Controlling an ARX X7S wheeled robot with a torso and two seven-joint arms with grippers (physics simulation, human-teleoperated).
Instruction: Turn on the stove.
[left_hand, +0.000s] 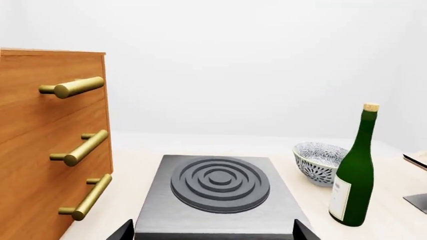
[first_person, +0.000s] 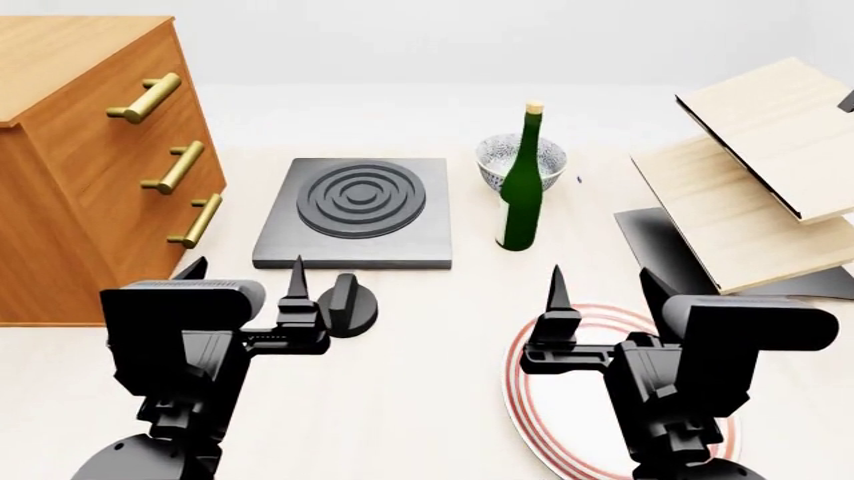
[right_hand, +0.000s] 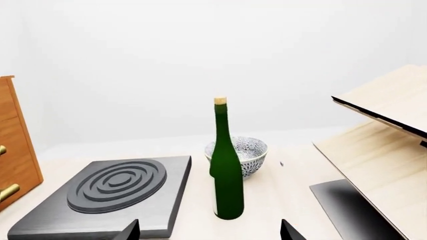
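The head camera is looking down over both arms. Each wrist camera is facing forward low over the table, both sharing the stove (left_hand: 217, 197) and bottle (right_hand: 227, 165).

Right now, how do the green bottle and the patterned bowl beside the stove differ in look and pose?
The bottle is tall, slender and dark green with a pale label and cork; the bowl is low, wide and white with a blue pattern. The bottle is stoppered, while the bowl is open at the top. In the head view the bottle stands nearer the robot, the bowl behind it. Both stand upright on the table, to the right of the stove.
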